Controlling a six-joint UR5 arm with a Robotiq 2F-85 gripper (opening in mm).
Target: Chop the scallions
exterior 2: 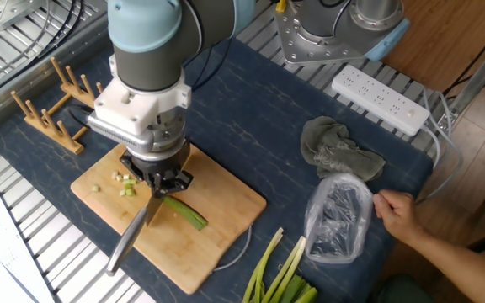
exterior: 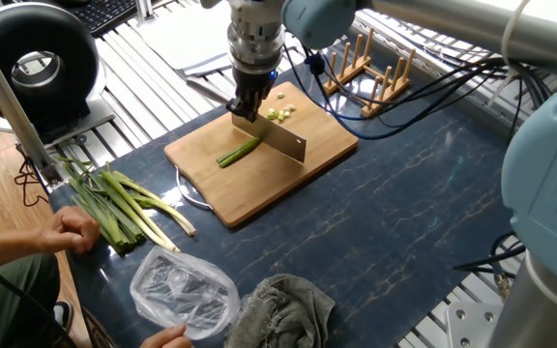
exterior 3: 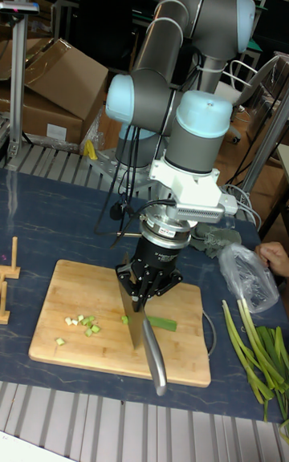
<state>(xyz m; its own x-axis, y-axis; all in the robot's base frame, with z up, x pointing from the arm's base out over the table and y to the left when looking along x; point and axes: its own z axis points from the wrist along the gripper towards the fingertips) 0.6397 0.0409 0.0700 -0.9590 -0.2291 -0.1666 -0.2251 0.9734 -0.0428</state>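
My hand is pinched on the silver-handled kitchen knife. Its black fingers are clamped on the handle end near the blade. In the tall fixed view the blade stands on edge on the rectangular bamboo cutting board. The steel handle sticks out past the board's edge.

The short dark-green scallion piece lies flat near the middle of the board. Its long axis runs roughly crosswise to the blade. One end sits at the blade, and the other points toward the person's side of the tabletop. In the other fixed view the same piece runs from under my hand toward the board's corner.

A small cluster of chopped green and pale scallion bits sits on the far side of the blade, well apart from the piece. It also shows in one fixed view and in the other fixed view.

The bunch of long uncut scallion stalks lies off the board on the dark marbled tabletop. The stalks lie roughly parallel, with the pale ends pointing toward the plastic bag.

A person's hand rests beside the bunch. A clear crumpled plastic bag and a grey-green rag lie nearby. A wooden peg rack stands beyond the board.
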